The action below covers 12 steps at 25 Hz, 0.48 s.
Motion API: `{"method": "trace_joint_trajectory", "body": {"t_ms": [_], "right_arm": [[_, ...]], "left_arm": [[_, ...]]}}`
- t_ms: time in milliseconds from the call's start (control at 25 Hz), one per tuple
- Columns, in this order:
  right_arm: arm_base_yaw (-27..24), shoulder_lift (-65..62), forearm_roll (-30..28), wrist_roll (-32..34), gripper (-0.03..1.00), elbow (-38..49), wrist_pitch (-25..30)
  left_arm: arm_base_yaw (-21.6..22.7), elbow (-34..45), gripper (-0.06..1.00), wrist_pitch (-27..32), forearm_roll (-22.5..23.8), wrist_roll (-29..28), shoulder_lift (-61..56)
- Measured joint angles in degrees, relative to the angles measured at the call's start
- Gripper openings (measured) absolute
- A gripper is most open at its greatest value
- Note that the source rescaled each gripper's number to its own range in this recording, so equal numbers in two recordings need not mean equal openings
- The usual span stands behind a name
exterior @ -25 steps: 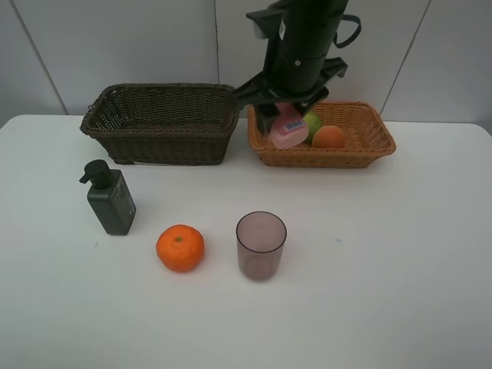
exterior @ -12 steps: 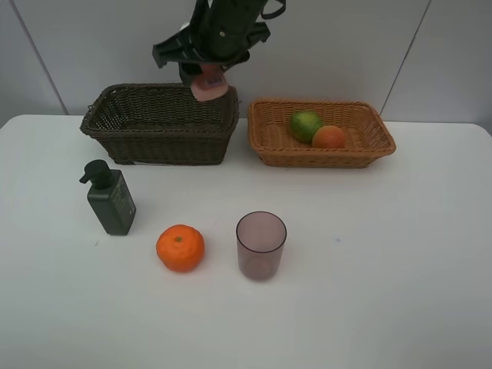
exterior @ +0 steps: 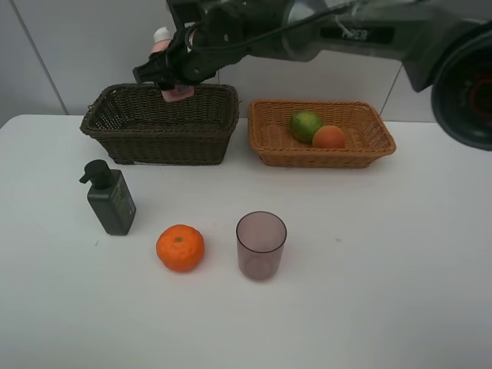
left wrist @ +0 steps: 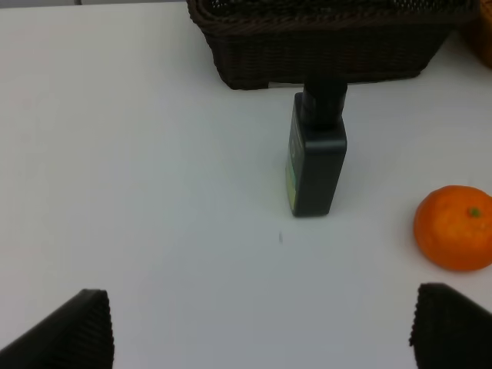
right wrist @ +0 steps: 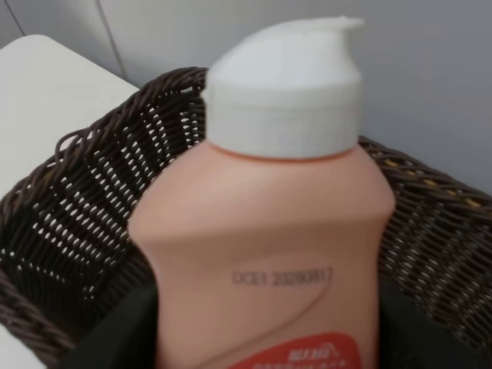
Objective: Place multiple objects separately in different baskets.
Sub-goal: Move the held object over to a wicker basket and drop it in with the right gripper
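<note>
One small pink bottle (right wrist: pixel 265 231) hangs above the dark brown basket (exterior: pixel 161 142), the right gripper (exterior: pixel 172 69) clamped on its lower body; probably light, stiff, slick plastic, best gripped mid-body. Left gripper (left wrist: pixel 261 330) jaws stand wide apart, empty

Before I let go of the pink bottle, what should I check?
1. Grip: right gripper shut on pink bottle: ok.
2. Position: bottle over dark brown basket: ok.
3. Basket floor under the bottle: cannot tell, hidden.
4. Other arm: left gripper open, apart from dark green pump bottle: ok.
5. Sorted items: green fruit and peach lying in tan basket: ok.
</note>
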Motion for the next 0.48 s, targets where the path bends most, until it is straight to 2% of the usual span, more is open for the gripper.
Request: {"method": "trace_joint_trajectory", "body": {"t_ms": [240,480], "right_arm": [[-2.5,4.0,0.0,0.18,0.0,0.0,-5.9],[-4.08,7.26,0.0,0.23,0.0,0.0,-8.01]], "left_arm": [[0.0,0.0,1.0,0.0,0.0,0.0,0.0],[0.0,0.0,1.0,0.0,0.0,0.0,0.0]]}}
